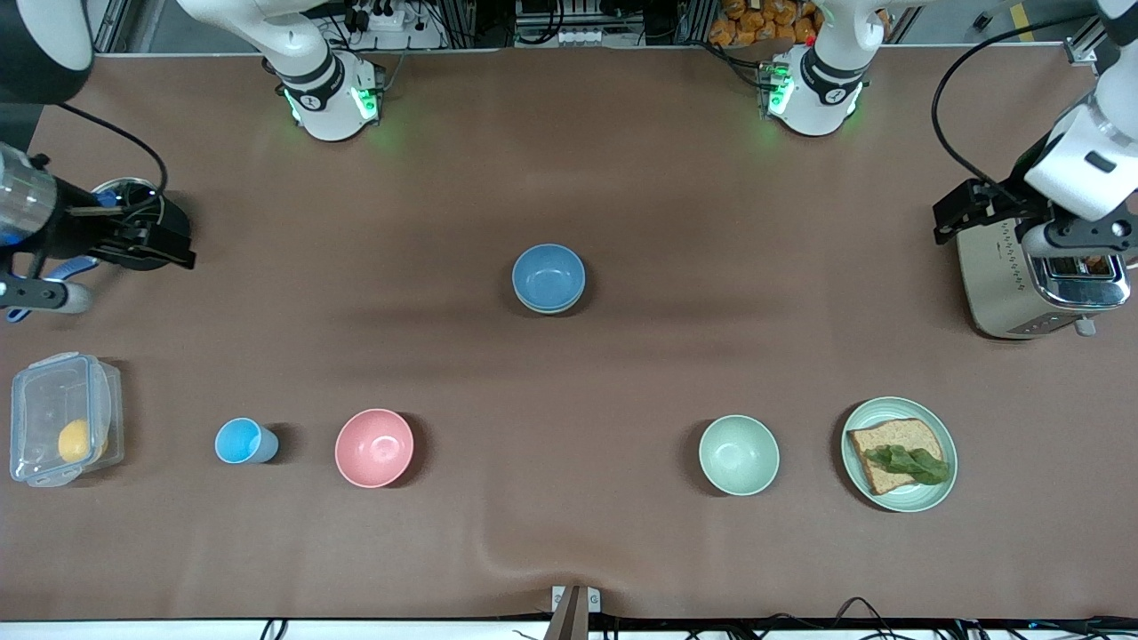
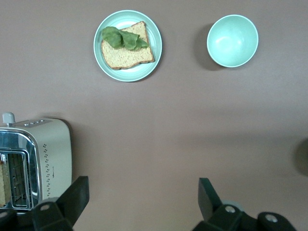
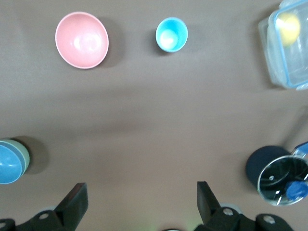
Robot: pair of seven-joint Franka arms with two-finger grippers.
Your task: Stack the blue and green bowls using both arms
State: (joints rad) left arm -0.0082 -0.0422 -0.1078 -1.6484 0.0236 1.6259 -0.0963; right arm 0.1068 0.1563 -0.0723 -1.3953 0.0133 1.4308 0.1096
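Note:
The blue bowl (image 1: 548, 274) sits nested inside the sage-green bowl (image 1: 549, 310) at the middle of the table; only the green rim shows under it. The stack also shows at the edge of the right wrist view, blue bowl (image 3: 8, 163) in green bowl (image 3: 26, 155). My left gripper (image 1: 951, 218) is open and empty, up over the toaster at the left arm's end; bare table lies between its fingers in the left wrist view (image 2: 143, 187). My right gripper (image 1: 173, 247) is open and empty over the dark pot at the right arm's end, and shows in the right wrist view (image 3: 142, 190).
Nearer the front camera stand a pale mint bowl (image 1: 738, 454), a mint plate (image 1: 942, 484) with bread and lettuce, a pink bowl (image 1: 374, 447), a light-blue cup (image 1: 240, 441) and a clear lidded box (image 1: 62, 431). A toaster (image 1: 1022, 284) and a dark pot (image 3: 274, 173) sit at the table's ends.

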